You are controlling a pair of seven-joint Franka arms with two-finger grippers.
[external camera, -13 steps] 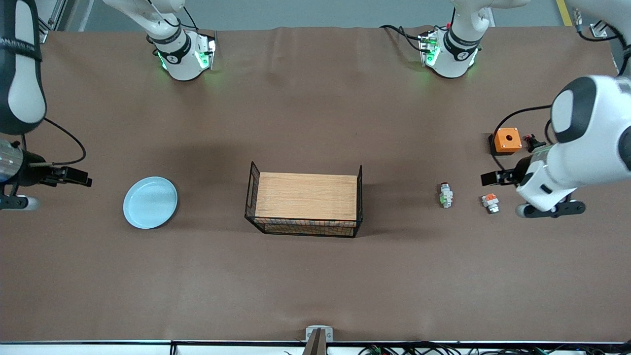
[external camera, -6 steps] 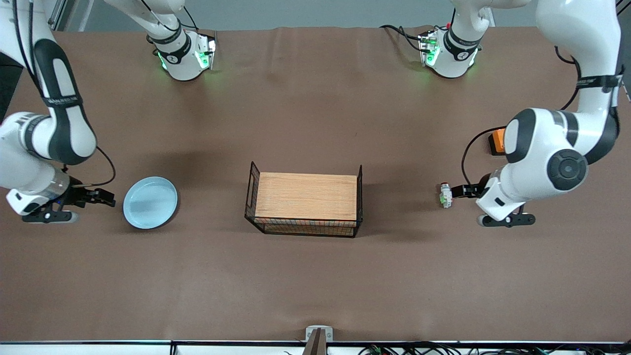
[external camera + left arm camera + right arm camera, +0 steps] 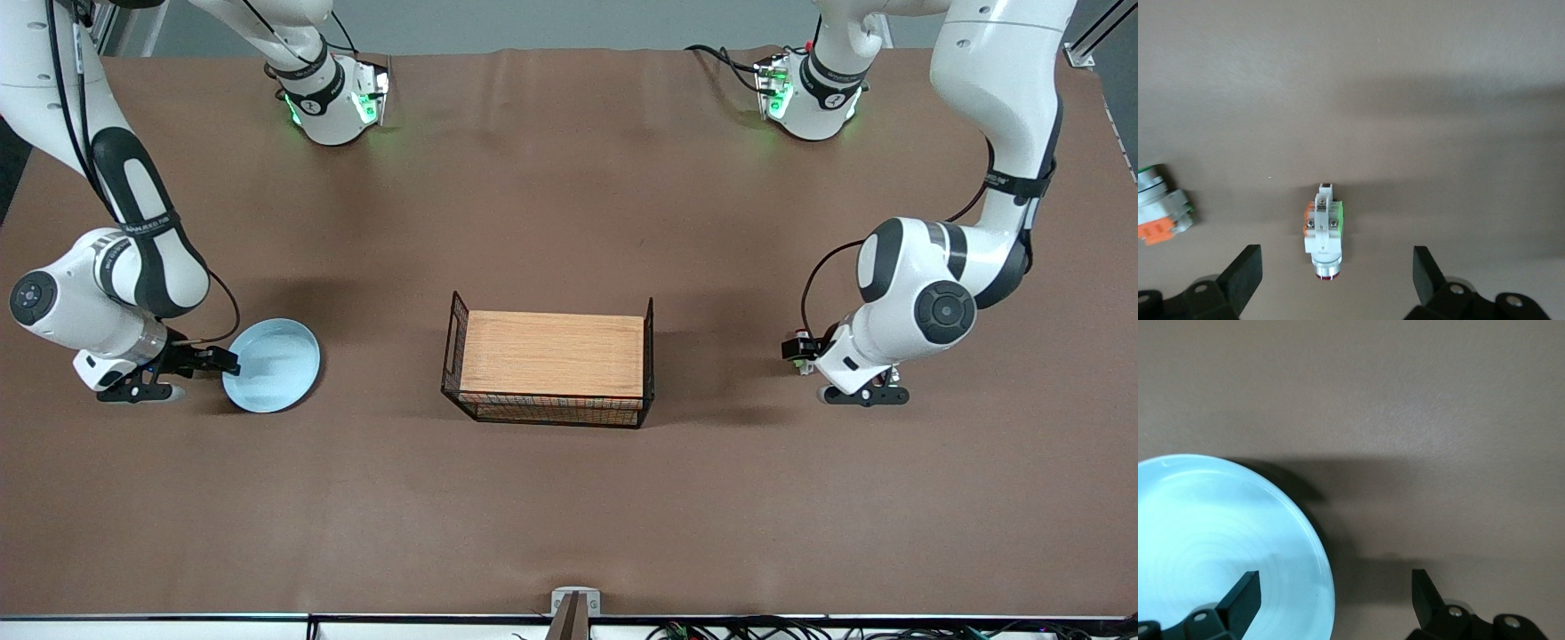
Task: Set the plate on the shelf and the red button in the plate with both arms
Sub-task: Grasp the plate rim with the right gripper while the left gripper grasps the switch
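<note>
Both arms have swung in toward the rack (image 3: 551, 366). The right gripper (image 3: 220, 359), fingers wide, straddles the plate (image 3: 276, 364) rim at the right arm's end. The left gripper (image 3: 794, 348), fingers wide, brackets the red button (image 3: 1324, 231). Grasping comes next: lower, then close.

You are looking at a robotics lab bench, not a home or shop. Two white robot arms are bolted at their bases (image 3: 333, 102) to one long edge of a surface (image 3: 569, 498) covered in plain brown sheet, with green status lights glowing at each base. Loose cables (image 3: 711, 629) run along the camera-side edge, and grey floor shows past the bases.
</note>
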